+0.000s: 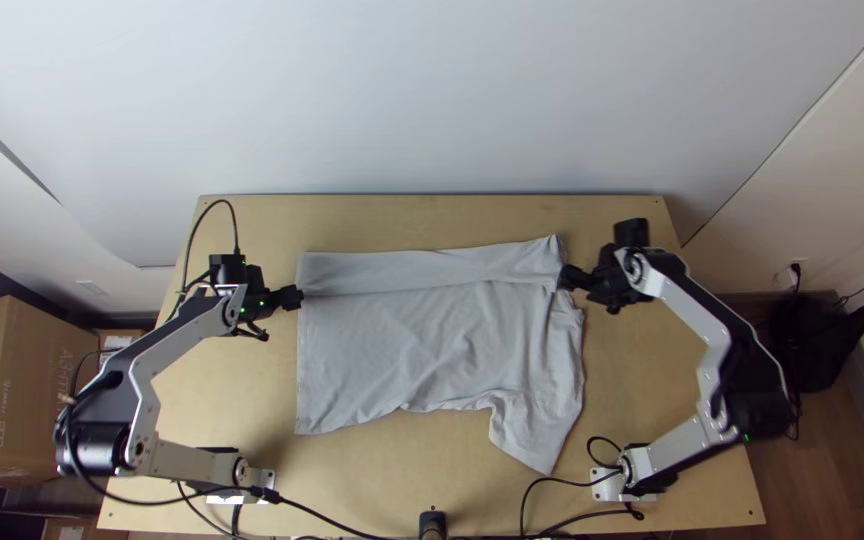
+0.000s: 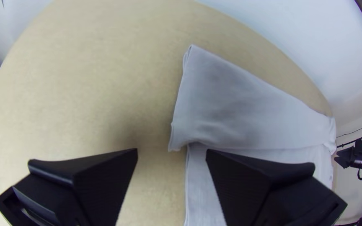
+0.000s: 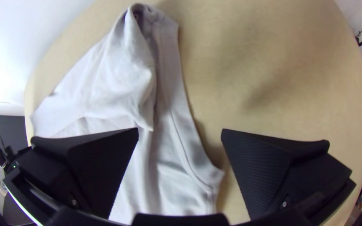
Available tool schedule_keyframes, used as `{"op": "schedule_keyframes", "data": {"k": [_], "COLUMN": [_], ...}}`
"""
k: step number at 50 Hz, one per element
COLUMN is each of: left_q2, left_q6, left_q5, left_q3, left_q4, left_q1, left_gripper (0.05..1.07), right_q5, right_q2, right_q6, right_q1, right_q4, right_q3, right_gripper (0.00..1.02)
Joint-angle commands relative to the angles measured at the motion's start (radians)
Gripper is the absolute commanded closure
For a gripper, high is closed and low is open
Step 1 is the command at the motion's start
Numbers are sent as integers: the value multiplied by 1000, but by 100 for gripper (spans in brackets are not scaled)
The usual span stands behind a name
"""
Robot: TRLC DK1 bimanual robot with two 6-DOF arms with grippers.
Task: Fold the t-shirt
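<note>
T-shirt (image 1: 402, 340) – one fold, far side

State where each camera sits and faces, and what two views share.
Top view: high over the near edge of the table, looking steeply down; left arm and right arm show.
Left wrist view: on that arm's wrist, facing down over the left end of the shirt; open left end effector shows.
Right wrist view: likewise, over the shirt's right end; open right end effector shows.
Wrist views share: the shirt's folded strip.
</note>
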Motion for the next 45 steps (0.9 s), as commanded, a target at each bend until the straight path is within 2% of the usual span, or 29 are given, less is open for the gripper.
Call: {"op": "schedule_keyframes", "data": {"k": [1,5,11,20,23,25,30,37,45], "left_q2": [-142,-242,-381,-518,-543,-566,-605,-639,-681], "left_q6": [6,17,29,60,68,69,83,83,81], "left_q5": [6,23,28,32,32,32,32,32,34], "left_q3": [-21,-12,40,139,169,188,220,243,249], "left_q4": [-26,-68,-188,-384,-441,-469,-527,-576,-615], "left_q1": [27,46,50,14,8,8,8,8,-7], "left_gripper": [10,10,11,11,11,11,11,11,11], "right_q5": [8,2,-21,-53,-105,-108,-108,-108,-130], "right_q2": [-220,-347,-461,-533,-522,-519,-514,-438,-327], "right_q6": [0,11,60,56,53,42,5,-59,-73], "right_q1": [-11,-11,-14,0,-16,-16,-11,-8,4], "right_q4": [-16,-87,-274,-541,-615,-659,-702,-699,-671], "right_q3": [-58,-89,-92,-119,-150,-185,-285,-405,-464], "right_gripper": [4,4,4,4,4,5,12,38,39]}}
